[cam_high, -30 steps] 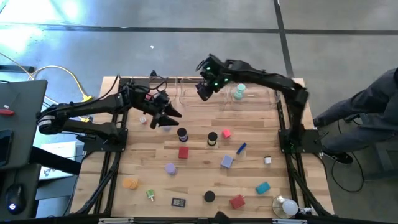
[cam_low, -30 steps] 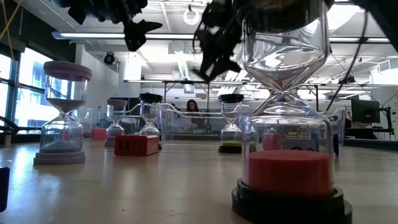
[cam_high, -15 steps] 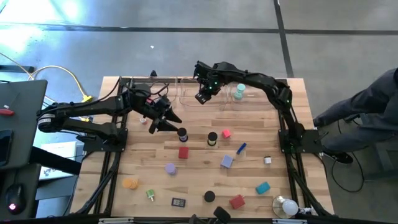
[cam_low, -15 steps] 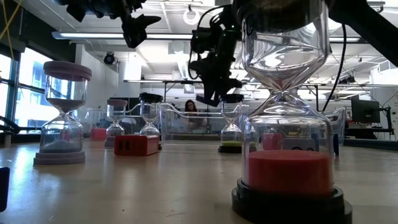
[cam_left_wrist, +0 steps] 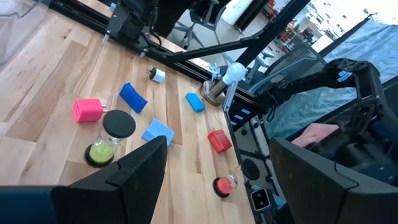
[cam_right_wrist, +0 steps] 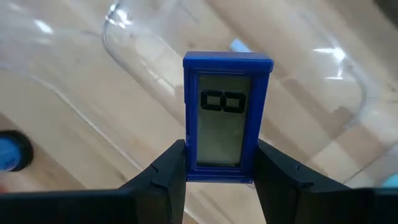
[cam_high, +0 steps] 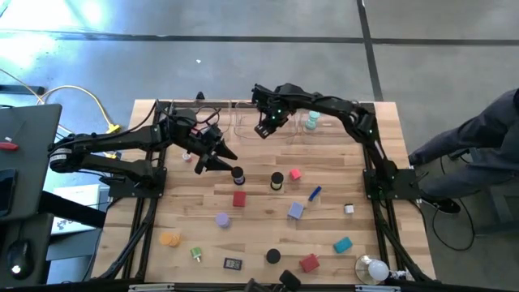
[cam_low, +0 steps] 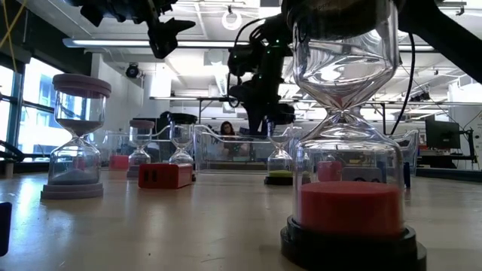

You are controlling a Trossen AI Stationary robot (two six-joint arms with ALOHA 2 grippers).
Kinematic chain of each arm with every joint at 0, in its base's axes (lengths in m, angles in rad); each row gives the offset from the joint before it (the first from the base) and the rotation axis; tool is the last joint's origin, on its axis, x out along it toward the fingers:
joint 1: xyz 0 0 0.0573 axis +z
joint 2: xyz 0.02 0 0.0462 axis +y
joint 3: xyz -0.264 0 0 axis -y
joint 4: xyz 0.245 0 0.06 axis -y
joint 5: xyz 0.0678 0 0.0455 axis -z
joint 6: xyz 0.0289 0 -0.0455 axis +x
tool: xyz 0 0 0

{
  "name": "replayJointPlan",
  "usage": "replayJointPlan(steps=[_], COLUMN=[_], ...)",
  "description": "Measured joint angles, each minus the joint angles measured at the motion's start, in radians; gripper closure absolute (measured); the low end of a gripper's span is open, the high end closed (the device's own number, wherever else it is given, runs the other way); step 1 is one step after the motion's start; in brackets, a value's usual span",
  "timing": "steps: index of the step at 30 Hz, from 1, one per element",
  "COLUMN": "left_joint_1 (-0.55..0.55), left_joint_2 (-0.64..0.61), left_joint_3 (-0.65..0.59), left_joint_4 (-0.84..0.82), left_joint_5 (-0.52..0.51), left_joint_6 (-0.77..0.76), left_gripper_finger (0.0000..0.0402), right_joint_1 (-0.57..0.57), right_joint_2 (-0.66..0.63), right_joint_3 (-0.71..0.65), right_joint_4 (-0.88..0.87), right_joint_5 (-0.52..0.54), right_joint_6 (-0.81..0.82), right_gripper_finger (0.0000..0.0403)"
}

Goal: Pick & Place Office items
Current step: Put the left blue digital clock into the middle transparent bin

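Across the wooden table (cam_high: 251, 235), seen from above, the two dark arms are shown reaching inward from the left and right edges. At the far edge a clear plastic tray (cam_high: 324, 130) is set, and a teal-capped sand timer (cam_high: 313, 119) is seen inside it. Over another clear tray to the left of this one the right gripper (cam_high: 263, 130) is held; in its wrist view its fingers (cam_right_wrist: 163, 177) are clenched on a blue-framed digital timer (cam_right_wrist: 227, 118), with the tray's clear wall (cam_right_wrist: 134, 46) directly below. The left gripper (cam_high: 212, 156) is held above the table's left half, its jaws released and nothing between them, just beside a black-capped sand timer (cam_high: 238, 173). The remaining office items are scattered over the near half: a red block (cam_high: 239, 199), a pink block (cam_high: 295, 173), a second black-capped timer (cam_high: 276, 180), a lavender block (cam_high: 296, 211), a blue stick (cam_high: 315, 193), a lilac cap (cam_high: 222, 219), an orange cap (cam_high: 169, 239) and a teal piece (cam_high: 342, 244). At the near right corner a white bulb-like object (cam_high: 375, 270) is placed.
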Motion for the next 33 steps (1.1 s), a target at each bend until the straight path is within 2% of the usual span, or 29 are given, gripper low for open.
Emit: replayJointPlan(steps=[28, 33], left_joint_1=[0.0, 0.0], left_joint_2=[0.0, 0.0], left_joint_3=[0.0, 0.0], left_joint_4=[0.002, 0.002], left_joint_5=[0.003, 0.003], left_joint_6=[-0.032, -0.034], left_gripper_finger=[0.0124, 0.0124], right_joint_1=[0.015, 0.011], right_joint_2=[0.119, 0.12], right_joint_3=[-0.001, -0.001], right_joint_4=[0.043, 0.044], right_joint_5=[0.001, -0.006], right_joint_6=[-0.014, -0.014], right_gripper_finger=[0.026, 0.0247])
